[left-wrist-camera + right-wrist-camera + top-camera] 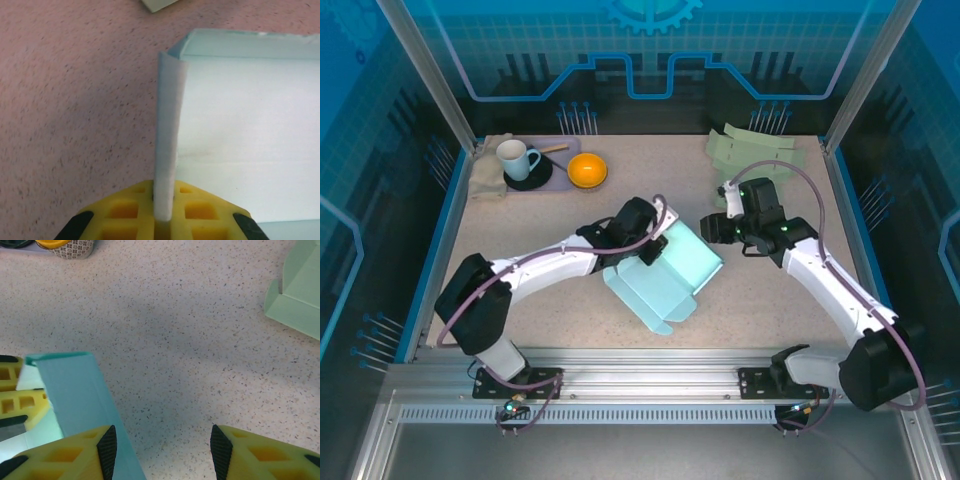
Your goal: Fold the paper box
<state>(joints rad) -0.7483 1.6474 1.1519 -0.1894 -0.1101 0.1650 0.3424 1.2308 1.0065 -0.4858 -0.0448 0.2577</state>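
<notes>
While the left claw (653, 243) is clamping shut on one raised flap (167, 130) of the box (665, 285), the right claw (713, 228) is hanging partly open and gripping nothing.

Box: pale blue card, partly formed, lying on the worktop (750, 310) between the two claws. It is held by the left one and sitting just beside the right one. It seems to be running lengthwise from the right claw's tips slantwise toward the near left, though loose flaps are blurring the outline.

Flap: standing upright, thin and edge-on, rising straight out from between the left claw's fingers (195, 205). The box floor is spreading to its right, and a low wall is closing the far end.

Right claw (162, 450): the jaws are standing apart, mostly over bare worktop. The box's side wall (75, 390) is running along the left finger (107, 450), with only its edge reaching into the gap; contact cannot be told.

Judgement: the right arm is the nearer to this wall. The coming move is turning on that offset, with the claw probably needing to go leftward in its own view before closing or pushing.

Surface: smooth, light and cleanly creased, probably bending easily.

Green blanks (750, 155): lying beyond the right claw, well apart.
</notes>
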